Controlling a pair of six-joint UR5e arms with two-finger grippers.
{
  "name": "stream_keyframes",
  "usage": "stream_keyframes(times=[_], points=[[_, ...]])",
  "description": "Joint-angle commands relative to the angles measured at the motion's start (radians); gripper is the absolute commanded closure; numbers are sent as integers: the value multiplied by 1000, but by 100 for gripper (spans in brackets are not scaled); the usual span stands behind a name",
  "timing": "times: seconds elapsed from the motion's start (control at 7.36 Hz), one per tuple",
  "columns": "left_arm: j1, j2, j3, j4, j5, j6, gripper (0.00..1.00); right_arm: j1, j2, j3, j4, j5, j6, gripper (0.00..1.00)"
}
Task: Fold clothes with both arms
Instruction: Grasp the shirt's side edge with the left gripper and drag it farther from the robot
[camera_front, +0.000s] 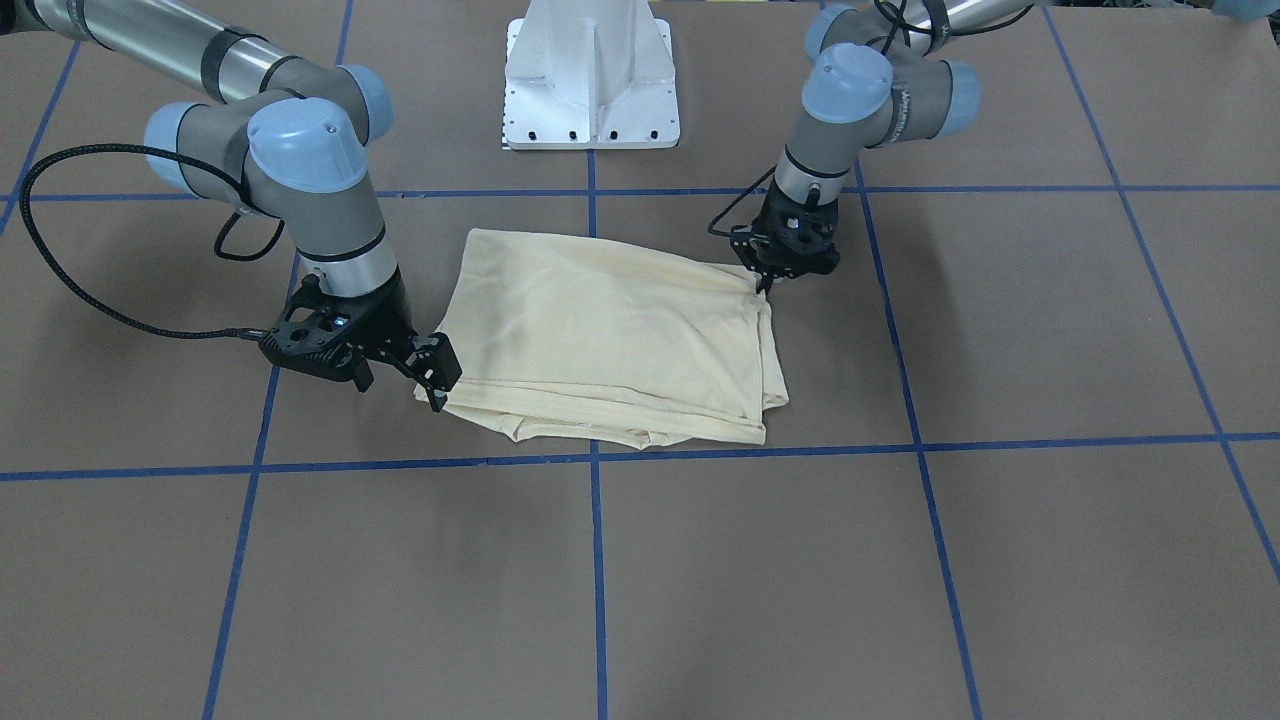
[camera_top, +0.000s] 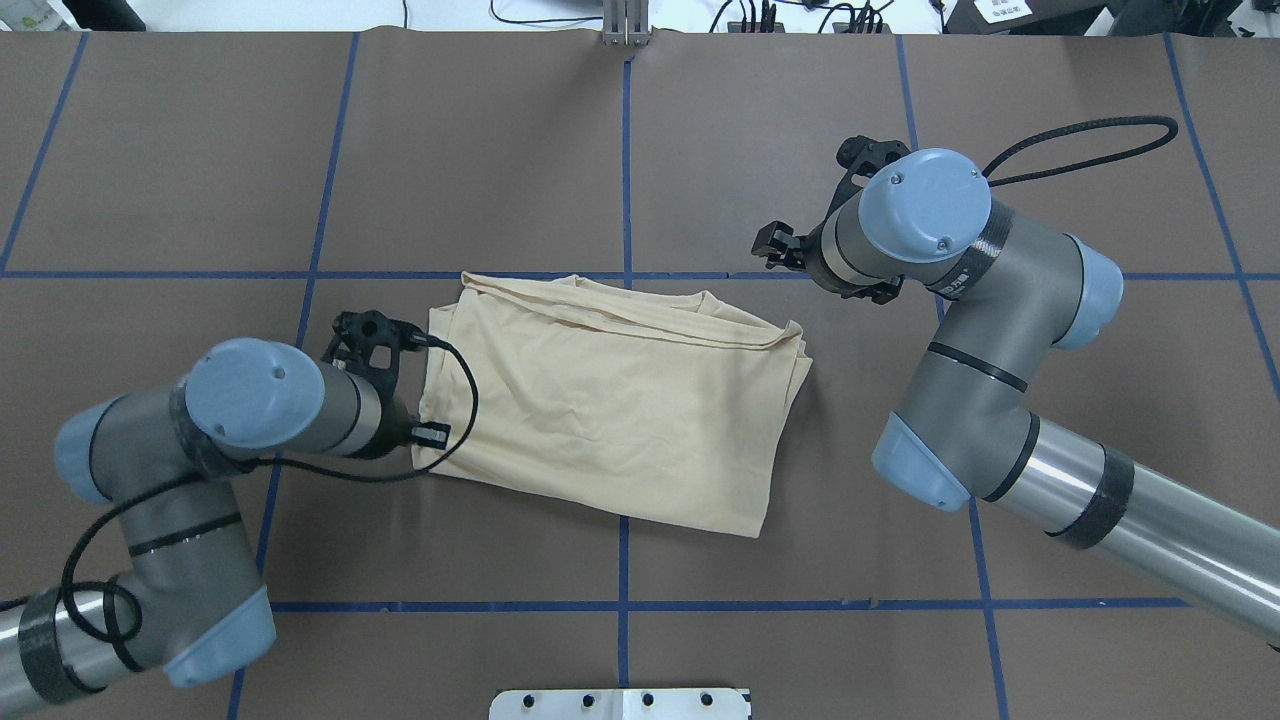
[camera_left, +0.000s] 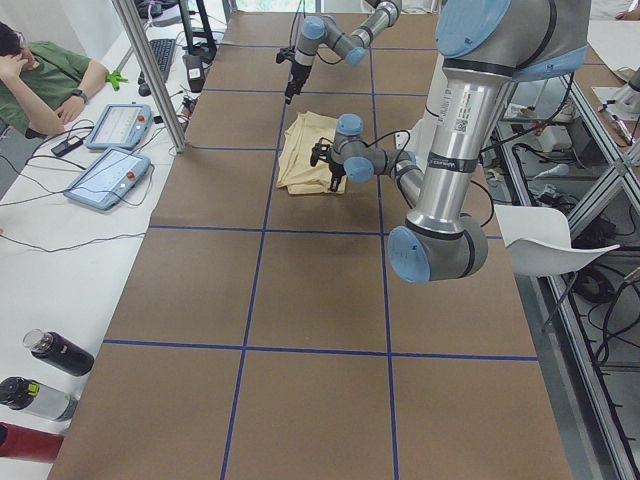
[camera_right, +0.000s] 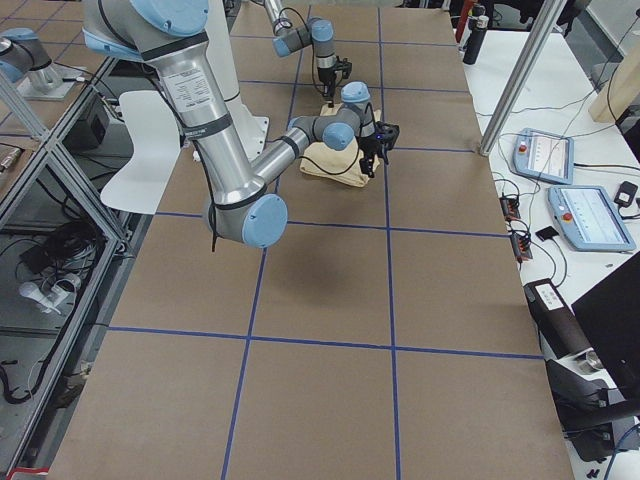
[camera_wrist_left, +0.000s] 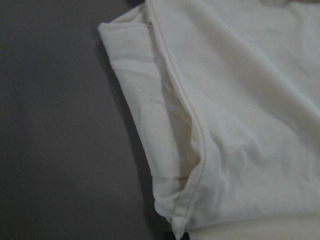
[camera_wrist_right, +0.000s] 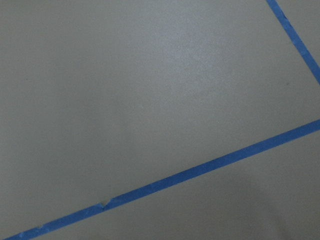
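Left claw: the left claw (camera_front: 763, 283) sits low at the T-shirt's corner nearest the robot's left. Its fingers look drawn together, and I judge them to be pinched on the cloth. In its wrist view the hemmed edge (camera_wrist_left: 192, 125) runs straight down to a dark tip at the bottom of the frame.
Right claw: the right claw (camera_front: 402, 382) has its fingers spread apart and holds nothing. It hangs just beside the opposite corner on the operators' side. Its wrist view shows only bare table and blue tape (camera_wrist_right: 200, 170), so it is off the cloth.
T-shirt: the T-shirt (camera_top: 610, 400) lies between the two claws, near the middle of the table (camera_front: 700, 580). It is a rough four-sided stack, with neither the print nor the neck label showing.
Done, as I judge it: the sleeves are tucked out of sight and the body is doubled over. Several layers show along the edge on the operators' side.
Left to do: the stack is wide and its edges are skewed, with loose layers peeking out at the operators' edge. Probably one more fold or a squaring-up is needed, and the left claw must let go.
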Motion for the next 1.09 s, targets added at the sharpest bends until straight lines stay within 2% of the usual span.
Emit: stream_keyframes(times=[0.0, 0.14, 0.41, 0.54, 0.68, 0.82, 0.95], points=[[-223, -151, 226, 2, 21, 270, 100, -3, 3, -1, 1, -2, 1, 0], [-286, -238, 367, -13, 23, 312, 100, -5, 6, -1, 0, -3, 1, 0], [-314, -464, 660, -82, 64, 314, 100, -8, 7, -1, 0, -5, 3, 0], [-329, -468, 675, -140, 61, 335, 100, -8, 9, -1, 0, -5, 3, 0], [-334, -437, 666, -198, 56, 395, 1, -10, 11, -1, 0, -5, 3, 0], [-346, -413, 622, -219, 46, 429, 0, -10, 32, -3, -3, -8, 13, 0], [-357, -378, 551, -211, -64, 432, 0, -14, 90, -31, -16, -8, 35, 0]])
